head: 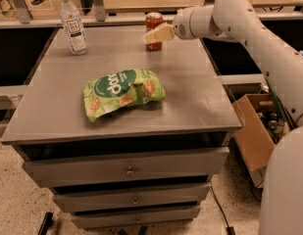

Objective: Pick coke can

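The gripper [154, 35] is reaching in from the right, overlapping the can [153, 20], which is standing at the tabletop's [200, 97] far edge. Whether it is grasping cannot be told.

The one camera looks down from high in front of the counter [190, 82], tilted so that the whole top fills the middle of the view and the drawers [129, 168] below show nearly face-on, with floor along the bottom edge. It stands at middling range and faces the far edge, where the gripper [153, 35] hangs just in front of the coke can [154, 19]. The arm [259, 38] comes in from the right, its nearest part large in the lower right corner.
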